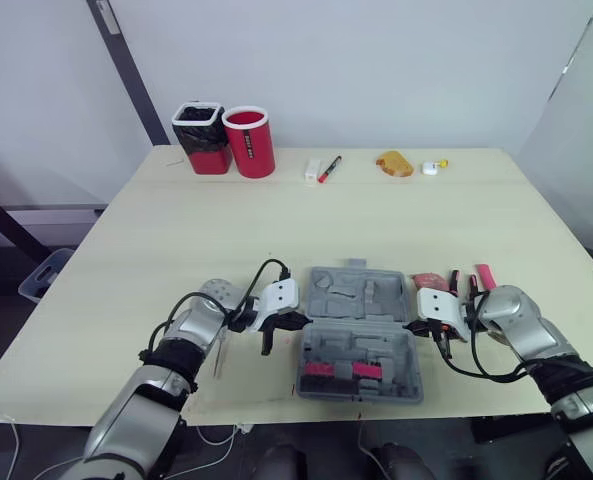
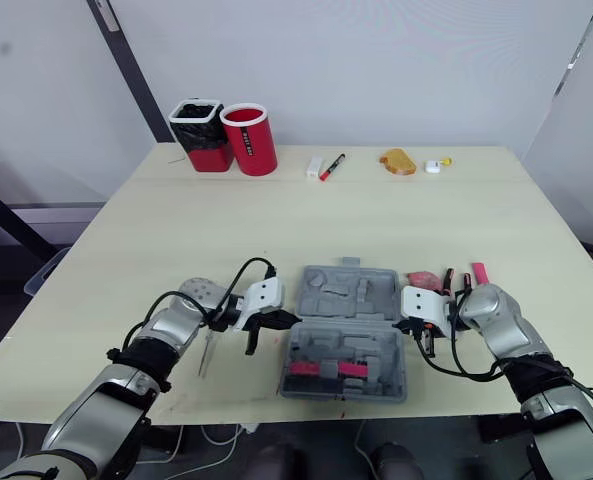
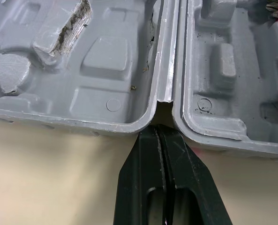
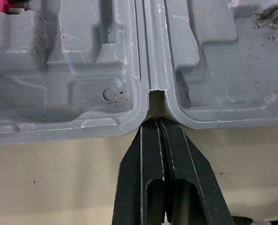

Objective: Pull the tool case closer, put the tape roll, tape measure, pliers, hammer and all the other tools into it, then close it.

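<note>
The grey tool case point(image 1: 359, 298) lies open and flat near the table's front edge, with red bits point(image 1: 340, 371) in its near half. My left gripper point(image 1: 299, 322) is shut, its tip at the hinge notch on the case's left side point(image 3: 156, 129). My right gripper point(image 1: 412, 326) is shut too, pressed against the hinge notch on the right side point(image 4: 157, 121). Several red and pink handled tools point(image 1: 454, 281) lie on the table just right of the case, behind my right gripper. A thin tool point(image 1: 219, 356) lies by my left forearm.
At the back left stand a black-lined bin point(image 1: 201, 138) and a red cup point(image 1: 249, 141). Along the back edge lie a white block point(image 1: 311, 170), a red marker point(image 1: 328, 168), an orange object point(image 1: 394, 163) and a small white piece point(image 1: 432, 167).
</note>
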### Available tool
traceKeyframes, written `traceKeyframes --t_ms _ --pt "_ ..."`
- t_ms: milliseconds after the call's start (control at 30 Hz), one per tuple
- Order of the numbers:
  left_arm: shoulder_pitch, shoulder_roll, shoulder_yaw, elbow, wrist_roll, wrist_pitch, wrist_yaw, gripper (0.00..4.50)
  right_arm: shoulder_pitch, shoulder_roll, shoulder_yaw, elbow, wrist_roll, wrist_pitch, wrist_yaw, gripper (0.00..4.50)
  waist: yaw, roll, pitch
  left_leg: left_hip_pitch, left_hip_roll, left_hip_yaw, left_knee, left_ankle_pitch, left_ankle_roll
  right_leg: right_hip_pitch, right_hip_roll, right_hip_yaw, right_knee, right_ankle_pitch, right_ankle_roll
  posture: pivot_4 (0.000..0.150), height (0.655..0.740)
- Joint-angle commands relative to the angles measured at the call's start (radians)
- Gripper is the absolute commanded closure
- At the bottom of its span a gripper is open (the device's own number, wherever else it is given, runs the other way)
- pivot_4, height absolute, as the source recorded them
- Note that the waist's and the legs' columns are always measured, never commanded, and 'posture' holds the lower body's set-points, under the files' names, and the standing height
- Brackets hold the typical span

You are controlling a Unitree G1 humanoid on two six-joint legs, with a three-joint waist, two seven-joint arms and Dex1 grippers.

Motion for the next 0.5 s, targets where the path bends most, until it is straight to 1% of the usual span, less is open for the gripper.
traceKeyframes --t_ms 33,500 --pt "-0.013 -0.011 -0.005 -0.013 0.001 -0.023 -0.018 4.47 0.012 0.001 0.029 -0.008 -0.003 0.012 0.000 4.50 0.000 0.000 0.000 0.000 0.000 0.000 0.000 0.000 0.000 0.000 0.000 0.000 0.000 0.000 0.000 0.150 0.7400" --pt "0.043 0.025 0.008 -0.062 -0.005 -0.011 -0.019 4.47 0.029 0.000 0.039 -0.033 0.007 0.025 -0.019 4.50 -0.009 -0.001 0.000 0.000 0.000 0.000 0.000 0.000 0.000 0.000 0.000 0.000 0.000 0.000 0.000 0.150 0.7400"
